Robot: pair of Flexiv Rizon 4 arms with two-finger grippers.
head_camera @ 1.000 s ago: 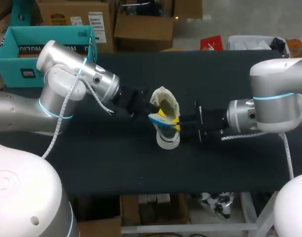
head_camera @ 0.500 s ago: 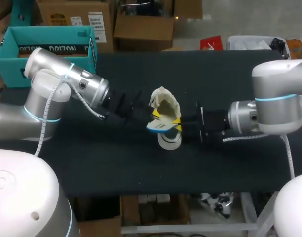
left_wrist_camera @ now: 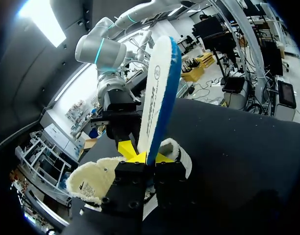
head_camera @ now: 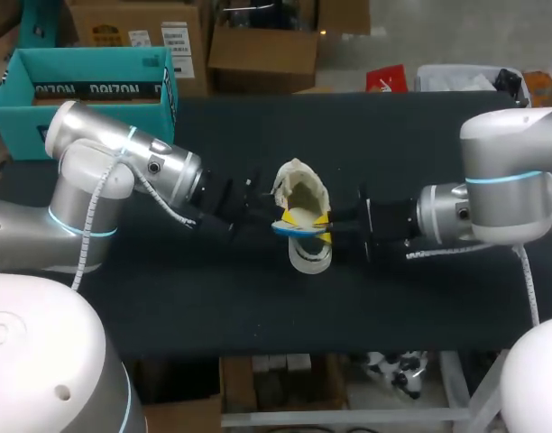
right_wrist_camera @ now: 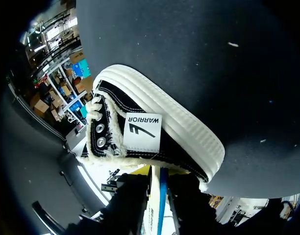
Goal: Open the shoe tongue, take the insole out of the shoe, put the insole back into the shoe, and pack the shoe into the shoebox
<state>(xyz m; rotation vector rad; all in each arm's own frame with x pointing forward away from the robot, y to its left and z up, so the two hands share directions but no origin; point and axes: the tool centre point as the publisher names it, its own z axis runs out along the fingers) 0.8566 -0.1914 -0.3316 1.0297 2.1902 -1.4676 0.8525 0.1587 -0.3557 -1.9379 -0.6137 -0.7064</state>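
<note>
Left arm's elbow was drawn back over the last second; the insole point(left_wrist_camera: 160, 93) was kept at the shoe's point(head_camera: 307, 255) mouth. Insole was noted clamped edgewise in the left gripper point(left_wrist_camera: 140, 157), standing out ahead of its tips over the fleecy opening. Right gripper point(head_camera: 323, 227) was set opposite, against the shoe's far side; its grasp could not be told. Shoe was seen resting on the table point(head_camera: 420, 298).

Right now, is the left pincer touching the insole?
Touching. In the left wrist view the left pincer has its yellow tips against both sides of the insole, which stands up between them.
</note>
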